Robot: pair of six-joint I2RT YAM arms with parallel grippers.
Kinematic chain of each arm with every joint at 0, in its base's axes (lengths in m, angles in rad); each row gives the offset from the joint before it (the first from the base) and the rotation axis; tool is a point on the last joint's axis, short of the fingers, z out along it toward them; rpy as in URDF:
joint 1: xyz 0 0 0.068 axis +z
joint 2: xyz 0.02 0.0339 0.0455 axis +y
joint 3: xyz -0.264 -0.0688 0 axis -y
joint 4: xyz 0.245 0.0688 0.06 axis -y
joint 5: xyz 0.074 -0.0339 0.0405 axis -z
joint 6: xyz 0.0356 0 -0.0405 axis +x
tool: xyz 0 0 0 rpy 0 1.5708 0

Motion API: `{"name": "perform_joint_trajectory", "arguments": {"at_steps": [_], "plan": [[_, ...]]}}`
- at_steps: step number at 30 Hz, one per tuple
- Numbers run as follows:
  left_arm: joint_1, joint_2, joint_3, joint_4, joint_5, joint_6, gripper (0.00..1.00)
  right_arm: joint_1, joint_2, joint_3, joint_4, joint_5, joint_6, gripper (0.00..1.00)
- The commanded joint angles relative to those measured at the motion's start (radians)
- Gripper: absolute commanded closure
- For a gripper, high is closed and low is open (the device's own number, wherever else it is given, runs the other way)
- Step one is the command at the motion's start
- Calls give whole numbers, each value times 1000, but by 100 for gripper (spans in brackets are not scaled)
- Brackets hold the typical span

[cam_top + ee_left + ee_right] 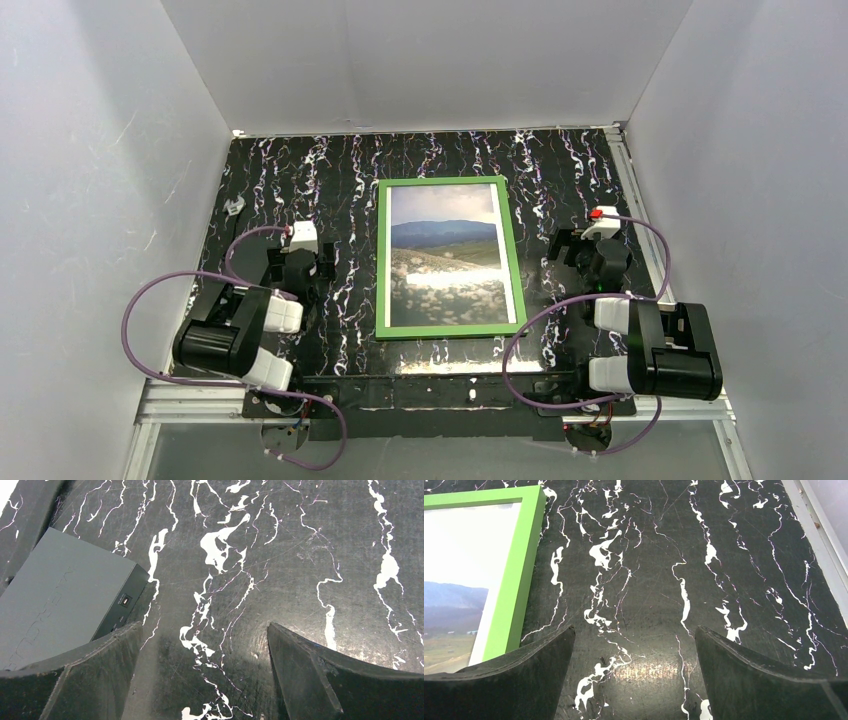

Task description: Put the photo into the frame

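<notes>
The green frame (510, 262) lies flat in the middle of the black marbled table. The photo (446, 255) sits inside it, picture side up, with pale sky, dark hills and a pale field. My left gripper (298, 264) rests left of the frame, open and empty; its wrist view shows only table between the jaws (204, 627). My right gripper (580, 246) rests right of the frame, open and empty (634, 630). The right wrist view shows the frame's top right corner (519, 575) and part of the photo (459, 580) at its left edge.
A dark grey box (65, 595) with a small port lies just left of my left fingers. A metal rail (819, 545) runs along the table's right edge. White walls (420, 60) close in the table on three sides.
</notes>
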State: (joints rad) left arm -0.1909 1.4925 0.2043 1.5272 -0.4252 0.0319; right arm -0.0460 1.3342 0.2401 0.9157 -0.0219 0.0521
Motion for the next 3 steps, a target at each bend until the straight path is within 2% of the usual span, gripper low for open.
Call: {"name": "perform_joint_trajectory", "arguments": {"at_steps": [1, 3], "plan": [[15, 20, -6, -280, 20, 15, 2, -5, -10, 33, 37, 16, 3, 2], [16, 21, -7, -271, 19, 13, 2, -5, -10, 34, 37, 16, 4, 2]]}}
